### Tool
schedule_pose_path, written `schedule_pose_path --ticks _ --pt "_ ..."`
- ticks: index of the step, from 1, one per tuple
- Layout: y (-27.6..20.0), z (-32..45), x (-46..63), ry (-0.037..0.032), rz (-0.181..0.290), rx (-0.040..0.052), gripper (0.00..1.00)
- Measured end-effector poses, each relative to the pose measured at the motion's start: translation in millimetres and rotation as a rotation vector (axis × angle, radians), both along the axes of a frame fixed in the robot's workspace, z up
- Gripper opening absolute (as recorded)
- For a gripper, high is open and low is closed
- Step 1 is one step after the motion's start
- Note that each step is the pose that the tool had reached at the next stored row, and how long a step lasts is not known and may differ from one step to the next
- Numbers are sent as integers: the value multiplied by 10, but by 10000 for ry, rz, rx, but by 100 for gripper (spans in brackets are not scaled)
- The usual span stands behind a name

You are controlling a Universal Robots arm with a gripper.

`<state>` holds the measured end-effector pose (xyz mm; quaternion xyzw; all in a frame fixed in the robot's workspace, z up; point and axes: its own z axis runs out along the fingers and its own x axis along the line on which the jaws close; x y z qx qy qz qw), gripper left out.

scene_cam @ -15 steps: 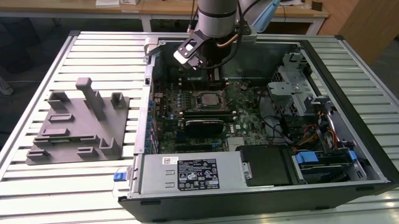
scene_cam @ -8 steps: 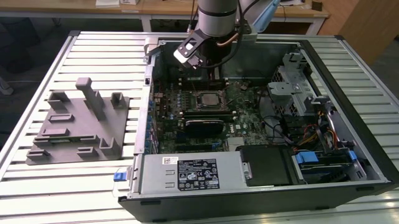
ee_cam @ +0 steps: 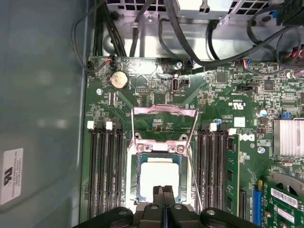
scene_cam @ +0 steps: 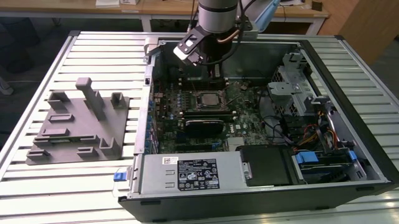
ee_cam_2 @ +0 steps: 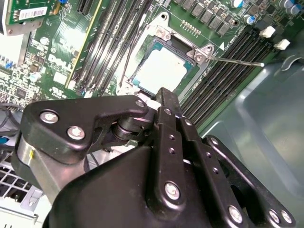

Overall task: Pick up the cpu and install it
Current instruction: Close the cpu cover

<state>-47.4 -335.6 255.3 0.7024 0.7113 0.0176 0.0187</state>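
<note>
The cpu (ee_cam: 159, 178) is a pale silver square lying flat inside the black-framed socket on the green motherboard, also seen in the second wrist view (ee_cam_2: 161, 69) and, small, in the exterior view (scene_cam: 209, 99). The socket's metal load plate (ee_cam: 164, 111) stands flipped open, and its thin lever (ee_cam_2: 237, 61) sticks out to one side. My gripper (ee_cam: 164, 192) hangs just above the cpu's near edge. Its two black fingers (ee_cam_2: 166, 102) are pressed together and hold nothing. In the exterior view the gripper (scene_cam: 216, 74) reaches down into the open case behind the socket.
A grey plastic tray (scene_cam: 78, 126) with upright posts lies on the slatted table at the exterior view's left. Inside the computer case (scene_cam: 262, 196) are a power supply (scene_cam: 187, 173), drive cages (scene_cam: 293, 88), cables and memory slots (ee_cam: 104, 171) beside the socket.
</note>
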Motion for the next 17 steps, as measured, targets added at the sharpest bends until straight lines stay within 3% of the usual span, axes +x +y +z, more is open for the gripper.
schedule_pose_path --ticks 5,11,17 --pt "-4 54 0 -1 0 1 11" --pt "-71 57 0 0 0 0 11" --pt "-72 212 0 3 0 0 11"
